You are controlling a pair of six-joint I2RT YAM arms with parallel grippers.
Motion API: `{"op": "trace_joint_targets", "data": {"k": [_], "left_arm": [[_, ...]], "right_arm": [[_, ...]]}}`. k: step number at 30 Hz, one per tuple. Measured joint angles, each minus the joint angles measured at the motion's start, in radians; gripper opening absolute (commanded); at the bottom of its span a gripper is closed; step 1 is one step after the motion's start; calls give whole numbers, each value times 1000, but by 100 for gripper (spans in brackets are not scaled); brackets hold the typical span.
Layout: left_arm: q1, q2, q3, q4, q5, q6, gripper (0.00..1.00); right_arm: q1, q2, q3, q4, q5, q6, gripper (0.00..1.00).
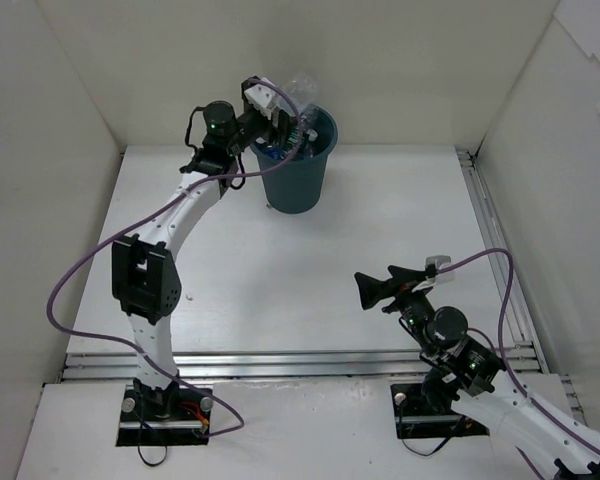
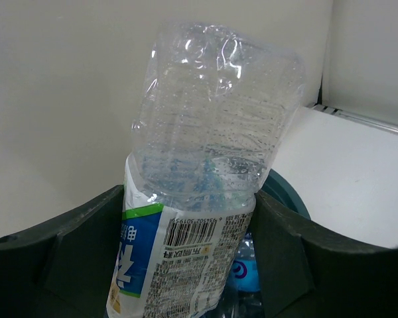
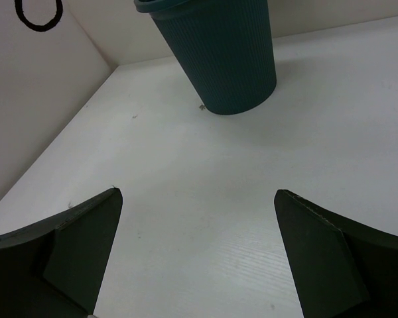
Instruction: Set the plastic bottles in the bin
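Basically had left gripper (image 2: 187, 192) clamped on bottle (image 2: 215, 106) above bin (image 1: 298, 175), right gripper (image 3: 198, 193) spread wide, empty; likely needed centring over mouth before release.

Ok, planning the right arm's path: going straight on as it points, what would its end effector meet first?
Probably the bare table, since it tilts down; the bin stands further along the same line. Depth is unclear.
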Motion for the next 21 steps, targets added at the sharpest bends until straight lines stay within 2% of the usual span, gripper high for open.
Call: {"op": "trace_joint_targets", "data": {"k": [6, 9, 13, 14, 21], "left_arm": [[-1, 77, 18, 152, 56, -67, 32], [-1, 101, 18, 205, 64, -87, 37], [-1, 111, 2, 257, 72, -97, 51], [-1, 111, -1, 267, 75, -100, 59], [-1, 111, -53, 317, 87, -112, 75]], "right_arm": [[0, 44, 0, 0, 25, -7, 97], [0, 58, 0, 1, 29, -10, 97], [0, 64, 0, 1, 35, -15, 97], [0, 64, 0, 2, 36, -16, 97], [0, 64, 0, 2, 36, -19, 97]]}}
